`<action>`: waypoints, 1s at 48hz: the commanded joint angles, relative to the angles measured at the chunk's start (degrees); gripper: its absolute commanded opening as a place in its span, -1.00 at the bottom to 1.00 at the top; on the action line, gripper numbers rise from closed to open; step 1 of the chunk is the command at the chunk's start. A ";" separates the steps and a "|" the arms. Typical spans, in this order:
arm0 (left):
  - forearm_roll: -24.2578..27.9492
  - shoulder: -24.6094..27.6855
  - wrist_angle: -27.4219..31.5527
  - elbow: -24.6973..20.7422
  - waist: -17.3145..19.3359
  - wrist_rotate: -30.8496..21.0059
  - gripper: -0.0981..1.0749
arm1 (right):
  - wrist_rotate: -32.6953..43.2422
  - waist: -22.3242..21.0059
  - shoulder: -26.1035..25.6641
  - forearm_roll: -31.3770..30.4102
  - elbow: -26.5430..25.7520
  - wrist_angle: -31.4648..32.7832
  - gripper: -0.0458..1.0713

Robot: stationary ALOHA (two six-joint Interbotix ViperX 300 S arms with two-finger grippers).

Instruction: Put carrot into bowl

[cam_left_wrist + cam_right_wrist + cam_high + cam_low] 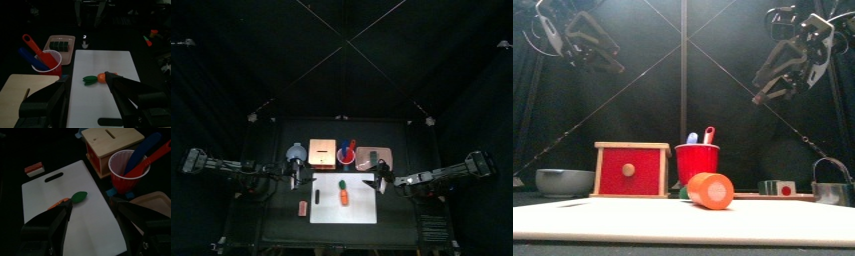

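The carrot (344,194), orange with a green leafy end, lies on the white cutting board (358,208) in the top view. It lies loose on the board; the front view shows its round orange end (711,189). The pale grey-blue bowl (295,152) stands behind the board's left corner, at the far left in the front view (564,181). My left gripper (85,89) hangs open above the board with the carrot (100,77) beyond its jaws. From the other side, my right gripper (90,210) is open too, the carrot (65,202) partly behind one jaw. Both hang high (580,35) (794,55).
A wooden box (322,151) with a red front (631,168) and a red cup (346,153) holding red and blue utensils stand behind the board. A small reddish block (303,207) lies by the board's left edge.
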 commanded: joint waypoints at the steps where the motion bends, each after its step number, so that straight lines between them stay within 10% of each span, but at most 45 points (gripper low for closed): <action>1: -0.09 -0.09 -0.26 -1.14 0.26 0.00 0.73 | -0.09 -0.18 -0.26 -0.09 -0.62 0.00 0.74; 19: -2.99 1.76 -2.29 -3.87 1.76 -0.88 0.73 | -0.09 -0.88 -0.26 0.00 -0.97 0.00 0.74; 48: -37.62 26.37 2.55 -18.02 2.02 -0.70 0.73 | 0.00 -2.29 -0.18 1.41 -0.35 0.00 0.74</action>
